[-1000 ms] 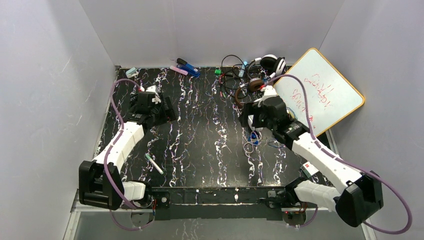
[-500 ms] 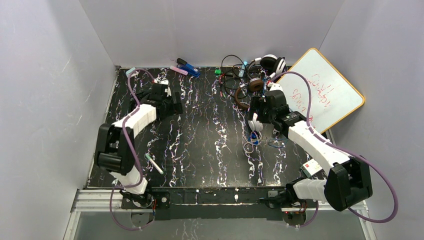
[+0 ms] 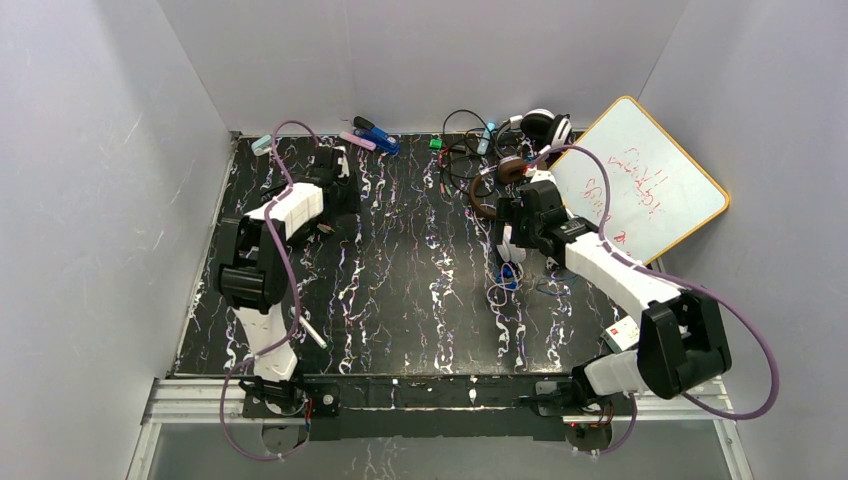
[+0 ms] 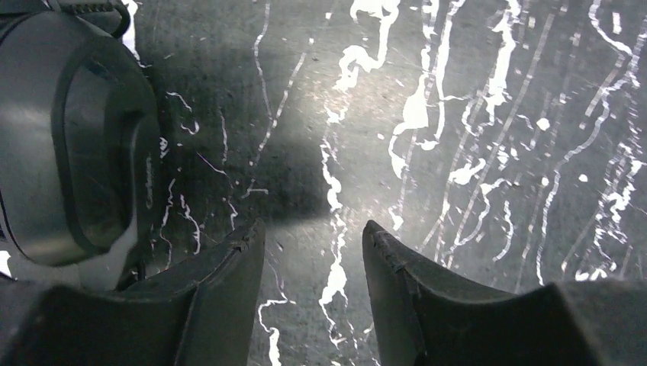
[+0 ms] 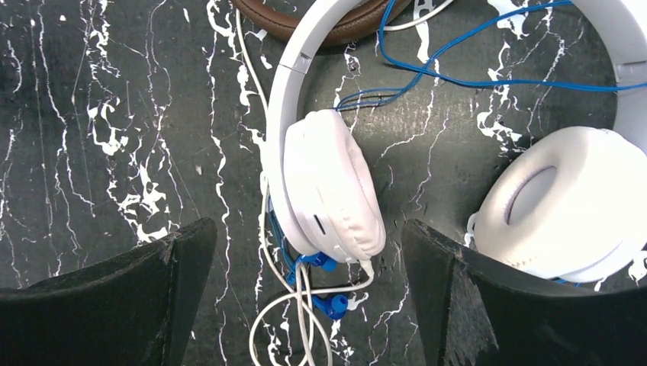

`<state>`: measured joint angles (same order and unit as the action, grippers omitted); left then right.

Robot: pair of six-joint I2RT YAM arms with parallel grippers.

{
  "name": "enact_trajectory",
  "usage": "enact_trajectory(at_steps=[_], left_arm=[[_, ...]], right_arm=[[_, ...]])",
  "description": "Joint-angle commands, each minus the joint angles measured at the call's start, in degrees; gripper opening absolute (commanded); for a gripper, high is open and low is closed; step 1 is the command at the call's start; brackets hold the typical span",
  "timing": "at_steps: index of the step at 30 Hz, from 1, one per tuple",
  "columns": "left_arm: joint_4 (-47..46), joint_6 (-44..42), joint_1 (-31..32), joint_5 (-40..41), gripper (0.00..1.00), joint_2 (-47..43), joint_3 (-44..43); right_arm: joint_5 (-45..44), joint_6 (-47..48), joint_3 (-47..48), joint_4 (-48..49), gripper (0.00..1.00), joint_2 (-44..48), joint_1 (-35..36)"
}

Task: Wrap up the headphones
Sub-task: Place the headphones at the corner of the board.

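The white headphones lie flat on the black marbled table, one ear cup between the wide fingers of my open right gripper, the other ear cup outside the right finger. Their white cord loops beside blue earbuds. From above, my right gripper hovers over that white ear cup. Brown-cupped headphones and a black-and-white pair lie behind in a tangle of black cords. My left gripper is far left, its jaws apart with only bare table between them.
A whiteboard leans at the right wall. A blue stapler, pink marker and small green item sit at the back edge. A pen lies near the left arm's base. A blue cord crosses the white headband.
The left arm has folded up and swung toward the back of the table, its jaws narrowing. The right arm came down and shifted slightly right over the white headphones.
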<state>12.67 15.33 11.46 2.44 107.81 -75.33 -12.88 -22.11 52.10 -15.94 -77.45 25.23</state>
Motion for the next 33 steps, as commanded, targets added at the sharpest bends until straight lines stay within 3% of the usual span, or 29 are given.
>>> enact_trajectory(at_steps=[1, 7, 14, 19, 24, 26, 29, 33], left_arm=[[5.78, 0.31, -2.83, 0.92, 0.48, 3.73, -4.56], [9.13, 1.84, -5.73, 2.7, 0.48, 7.58, -6.19], [8.51, 4.68, -10.4, 5.51, 0.48, 4.37, -3.86], [4.35, 7.5, -8.96, -6.22, 0.5, 0.01, -0.74], [6.72, 8.09, -4.5, -8.53, 0.63, -7.42, 0.58], [8.6, 8.59, -4.35, -9.56, 0.7, -10.73, 1.57], [11.41, 8.88, -4.33, -7.08, 0.94, -16.41, 4.35], [13.54, 8.43, -4.34, -1.1, 0.98, -22.97, 6.77]], right_arm=[[1.0, 1.66, 4.71, 1.52, 0.99, -2.84, -0.18], [1.74, 2.24, 5.6, 1.29, 0.99, -4.28, -0.18], [2.85, 3.85, 6.88, 0.75, 0.99, -7.76, -0.1], [5.82, 4.49, 9.53, -0.81, 0.99, -11.82, -0.06], [0.93, 4.78, 11.91, -4.82, 0.98, -15.28, 0.05], [-1.96, 4.85, 11.91, -5.78, 0.94, -16.45, 0.19], [-3.23, 4.88, 11.26, -5.72, 0.8, -17.51, 0.44], [-0.82, 4.91, 11.14, -5.45, 0.59, -17.82, 0.56]])
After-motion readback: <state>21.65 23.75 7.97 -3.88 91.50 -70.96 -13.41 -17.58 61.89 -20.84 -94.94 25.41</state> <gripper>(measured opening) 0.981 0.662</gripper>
